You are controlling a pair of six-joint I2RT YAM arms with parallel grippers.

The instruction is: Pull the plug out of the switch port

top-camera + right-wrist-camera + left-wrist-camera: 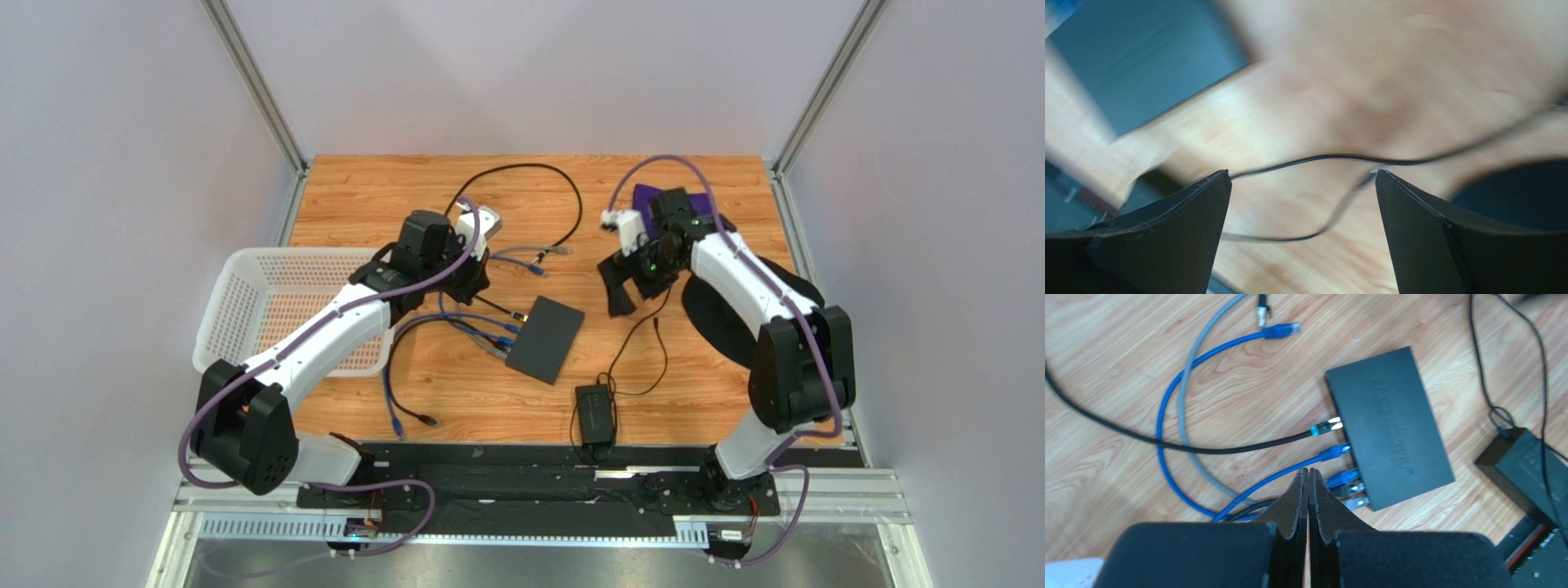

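The switch [546, 339] is a flat black box lying mid-table; it also shows in the left wrist view [1392, 425]. Several plugs sit in its socket row: a black cable's silver plug [1328, 425], a blue plug [1335, 452], another blue plug [1346, 476], and more that my fingers partly hide. My left gripper [1309, 471] is shut on nothing, its tips above the cables just left of the socket edge; it also shows from above [472, 288]. My right gripper [1303, 177] is open and empty over a thin black cord [1321, 160], right of the switch [622, 294].
A black power brick [596, 413] with a thin cord lies near the front edge, also in the left wrist view [1521, 459]. A white basket [276, 306] stands at the left. A loose blue plug [1281, 331] and grey cable lie behind the switch.
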